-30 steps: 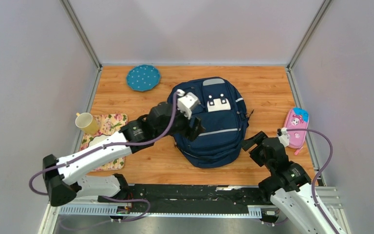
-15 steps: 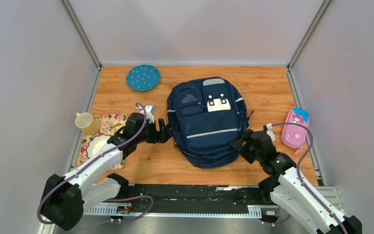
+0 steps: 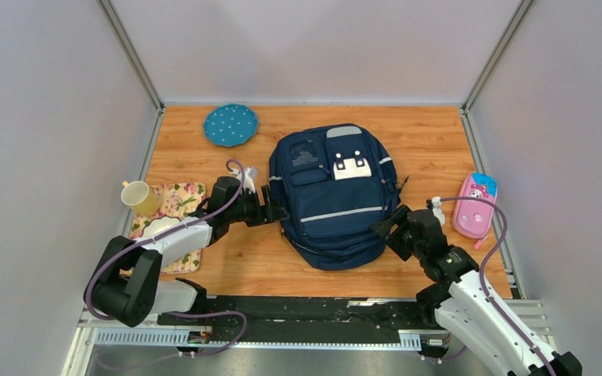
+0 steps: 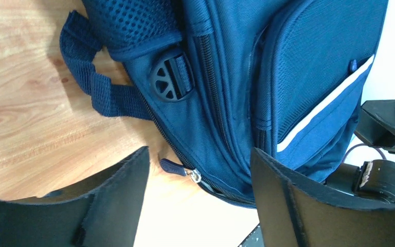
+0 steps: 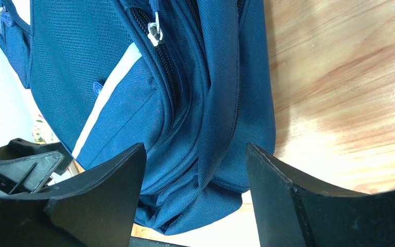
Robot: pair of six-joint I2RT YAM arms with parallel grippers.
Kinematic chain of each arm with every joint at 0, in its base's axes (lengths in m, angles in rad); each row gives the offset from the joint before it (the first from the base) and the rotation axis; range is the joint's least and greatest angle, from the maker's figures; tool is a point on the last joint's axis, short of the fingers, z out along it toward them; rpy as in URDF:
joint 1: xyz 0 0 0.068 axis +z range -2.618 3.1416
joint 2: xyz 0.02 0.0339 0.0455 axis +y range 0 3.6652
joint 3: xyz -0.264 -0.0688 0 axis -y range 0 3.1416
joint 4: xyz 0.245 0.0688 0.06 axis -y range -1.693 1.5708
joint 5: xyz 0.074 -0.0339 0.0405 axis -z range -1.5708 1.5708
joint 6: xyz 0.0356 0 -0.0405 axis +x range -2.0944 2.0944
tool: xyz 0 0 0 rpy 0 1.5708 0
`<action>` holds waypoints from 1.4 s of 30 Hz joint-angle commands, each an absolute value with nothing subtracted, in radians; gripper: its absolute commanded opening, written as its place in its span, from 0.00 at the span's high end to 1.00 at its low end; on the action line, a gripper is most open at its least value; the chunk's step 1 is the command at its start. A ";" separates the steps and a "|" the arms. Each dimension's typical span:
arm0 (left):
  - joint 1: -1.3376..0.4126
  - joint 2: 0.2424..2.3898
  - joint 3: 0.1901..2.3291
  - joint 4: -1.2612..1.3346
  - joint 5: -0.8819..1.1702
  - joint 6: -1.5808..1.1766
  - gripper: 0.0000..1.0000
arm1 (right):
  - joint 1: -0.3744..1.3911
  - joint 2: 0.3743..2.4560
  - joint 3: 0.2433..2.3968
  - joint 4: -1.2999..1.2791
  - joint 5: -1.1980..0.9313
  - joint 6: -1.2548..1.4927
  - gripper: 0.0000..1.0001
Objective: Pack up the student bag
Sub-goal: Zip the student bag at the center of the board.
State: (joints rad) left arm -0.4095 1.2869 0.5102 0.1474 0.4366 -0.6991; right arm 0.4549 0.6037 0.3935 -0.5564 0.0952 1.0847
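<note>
Top: left hand [image 3: 274, 209] is off the student bag [image 3: 333, 196], now at its 9 o'clock edge; right hand [image 3: 384, 229] has closed in at 4 o'clock. Bag lies flat mid-surface [image 3: 431, 133].
Left wrist: hand wide open, empty, zipper pull [image 4: 177, 168] just ahead.
Right wrist: hand open, empty, facing the bag's edge.
Unzip likely next.

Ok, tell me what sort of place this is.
Probably a robot test cell, not a real classroom: a wooden table boxed in by plain grey panels, a left arm and right arm mounted at its near edge, and staged props like the student bag and pink pencil case.
</note>
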 commanded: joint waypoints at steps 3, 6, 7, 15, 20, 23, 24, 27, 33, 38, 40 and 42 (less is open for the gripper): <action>-0.403 1.347 0.495 0.233 0.462 -0.724 0.38 | 0.445 0.604 0.413 -0.532 0.110 1.051 0.26; -0.402 1.387 0.497 0.258 0.477 -0.742 0.52 | 0.442 0.623 0.422 -0.534 0.103 1.046 0.25; -0.403 1.397 0.500 0.259 0.477 -0.747 0.52 | 0.437 0.624 0.423 -0.531 0.101 1.042 0.25; -0.402 1.476 0.506 0.327 0.494 -0.756 0.42 | 0.417 0.638 0.423 -0.517 0.072 1.029 0.25; -0.403 1.508 0.506 0.376 0.499 -0.775 0.54 | 0.390 0.621 0.408 -0.523 0.068 1.025 0.25; -0.403 1.511 0.497 0.390 0.502 -0.795 0.88 | 0.361 0.636 0.397 -0.515 0.061 1.012 0.25; -0.402 1.506 0.486 0.394 0.502 -0.799 0.95 | 0.356 0.650 0.391 -0.484 0.051 0.999 0.25; -0.413 1.470 0.450 0.405 0.503 -0.822 1.00 | 0.318 0.748 0.380 -0.373 -0.045 0.979 0.25; -0.558 1.319 0.356 0.413 0.382 -0.894 1.00 | 0.314 0.971 0.506 -0.252 -0.100 0.905 0.25; -0.695 1.212 0.279 0.445 0.255 -0.979 1.00 | 0.298 1.133 0.681 -0.239 -0.146 0.813 0.25; -0.759 1.178 0.247 0.460 0.186 -1.026 1.00 | 0.296 1.239 0.771 -0.247 -0.190 0.793 0.25; -0.805 1.134 0.201 0.480 0.134 -1.077 1.00 | 0.295 1.308 0.830 -0.236 -0.288 0.752 0.25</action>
State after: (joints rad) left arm -0.7128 1.2152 0.2676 0.4202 0.2024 -0.9619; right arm 0.2871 1.1988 0.6811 -0.3630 -0.1070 0.8337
